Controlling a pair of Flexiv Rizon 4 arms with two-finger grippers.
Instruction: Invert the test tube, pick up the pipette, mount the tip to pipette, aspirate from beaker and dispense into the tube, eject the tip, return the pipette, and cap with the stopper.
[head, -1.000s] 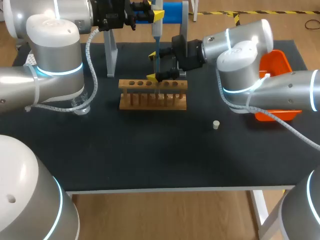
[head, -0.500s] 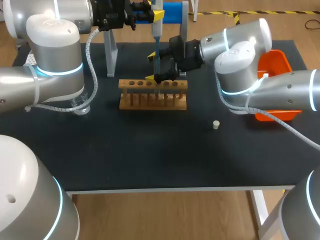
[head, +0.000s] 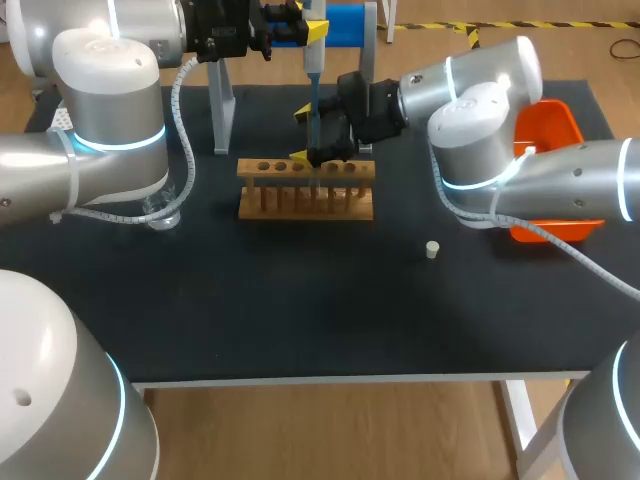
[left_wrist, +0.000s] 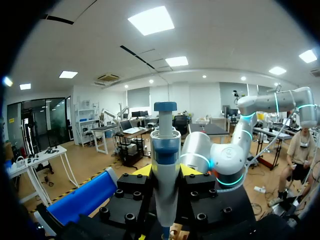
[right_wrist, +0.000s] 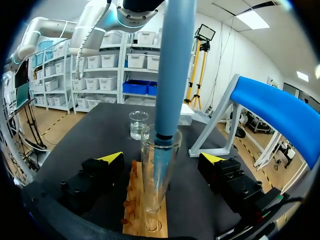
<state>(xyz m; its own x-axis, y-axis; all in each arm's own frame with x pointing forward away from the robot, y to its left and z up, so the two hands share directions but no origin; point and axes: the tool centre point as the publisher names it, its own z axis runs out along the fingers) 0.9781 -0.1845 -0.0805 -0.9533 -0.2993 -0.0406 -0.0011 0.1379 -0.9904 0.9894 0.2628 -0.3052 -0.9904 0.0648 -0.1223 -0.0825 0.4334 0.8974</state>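
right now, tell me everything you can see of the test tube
The test tube is clear glass and stands upright, mouth up, in a hole of the wooden rack. The blue lower end of the pipette reaches down into its mouth. The tube sits between the fingers of the right gripper, which are open and clear of it. Any liquid inside cannot be made out.

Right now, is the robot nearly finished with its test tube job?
About halfway. The test tube stands open-end up in the rack. The left gripper holds the pipette, its tip inside the tube. The stopper lies on the table, so ejecting, returning and capping remain.
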